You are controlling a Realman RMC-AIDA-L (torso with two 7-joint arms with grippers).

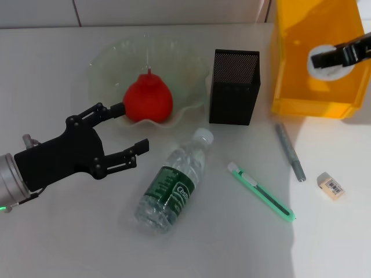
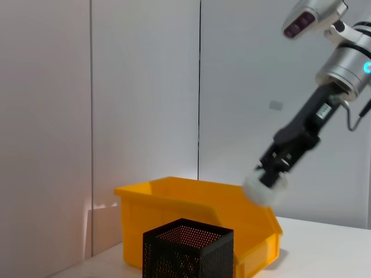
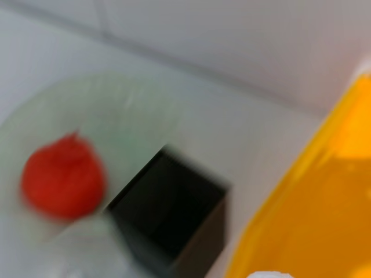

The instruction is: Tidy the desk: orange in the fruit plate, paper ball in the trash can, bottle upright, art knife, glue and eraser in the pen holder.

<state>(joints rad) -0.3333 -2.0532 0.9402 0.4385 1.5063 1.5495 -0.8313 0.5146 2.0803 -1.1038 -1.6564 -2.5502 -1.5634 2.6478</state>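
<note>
**Paper ball hanging over the yellow bin, bottle lying flat**

Nearest the head camera, the left gripper (image 1: 128, 128) is hovering low over the white tabletop (image 1: 52, 243) with its black fingers (image 1: 130, 153) spread wide and nothing between them. Just ahead of its upper fingertip, the red-orange fruit (image 1: 148, 98) is sitting in the wavy glass fruit plate (image 1: 110, 58). Just off its lower fingertip, on the side away from the arm, the clear water bottle (image 1: 173, 184) is lying on its side, its white cap pointing toward the black mesh pen holder (image 1: 234, 87), which is standing upright beside the plate.

Farther from the left gripper, beyond the bottle, the green art knife (image 1: 262, 191) is lying flat at a slant. Past it, the grey glue stick (image 1: 290, 152) is lying near the front of the yellow trash bin (image 1: 307, 58), and the eraser (image 1: 331, 185) is resting near the stick's lower end, apart from it.

Over the bin, the right gripper (image 1: 324, 58) is pinching the white paper ball (image 1: 322, 59), holding it above the bin's open top. From the left wrist camera the right gripper (image 2: 268, 180) is reaching down at a slant with the ball (image 2: 262, 189) at its tip, above the bin (image 2: 191, 202) and behind the pen holder (image 2: 186, 249).
</note>
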